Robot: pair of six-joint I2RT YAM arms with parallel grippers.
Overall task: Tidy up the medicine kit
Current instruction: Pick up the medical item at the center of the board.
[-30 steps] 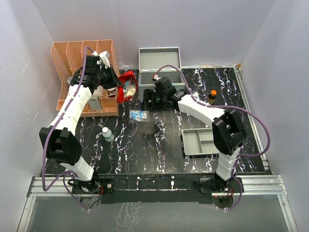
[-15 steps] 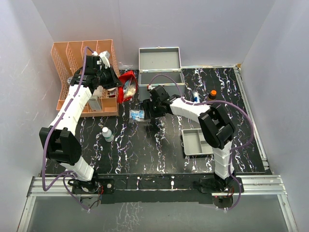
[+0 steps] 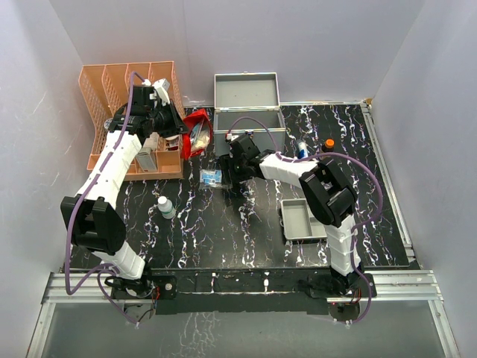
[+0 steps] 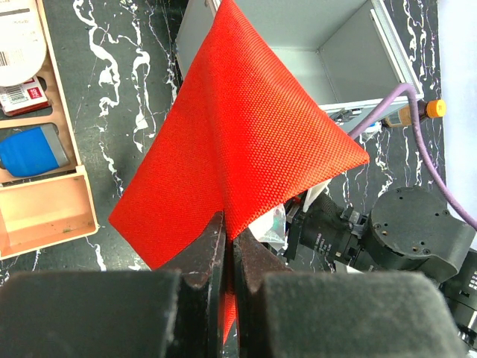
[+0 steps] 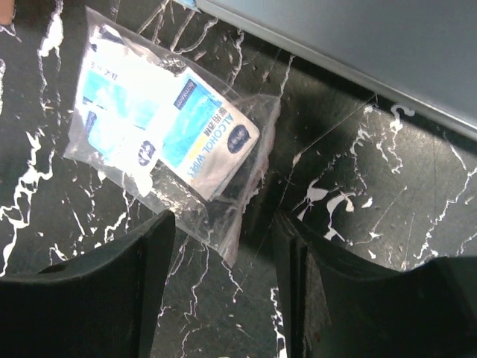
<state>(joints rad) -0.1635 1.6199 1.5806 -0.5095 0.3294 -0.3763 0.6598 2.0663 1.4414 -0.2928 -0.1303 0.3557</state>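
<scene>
While left gripper (image 4: 229, 250) clamps flat red fabric pouch (image 4: 246, 134) aloft | right gripper (image 5: 223, 227) jaws half-parted astride corner of clear plastic wipes packet (image 5: 164, 127), arm low

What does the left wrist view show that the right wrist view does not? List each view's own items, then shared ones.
Left wrist only: the left gripper pinching a red pouch, an orange organizer, an orange-capped bottle. Right wrist only: the printed label on the alcohol wipes bag, its corner between the spread fingers of the right gripper. Both: the grey medicine kit and the black marbled table.
</scene>
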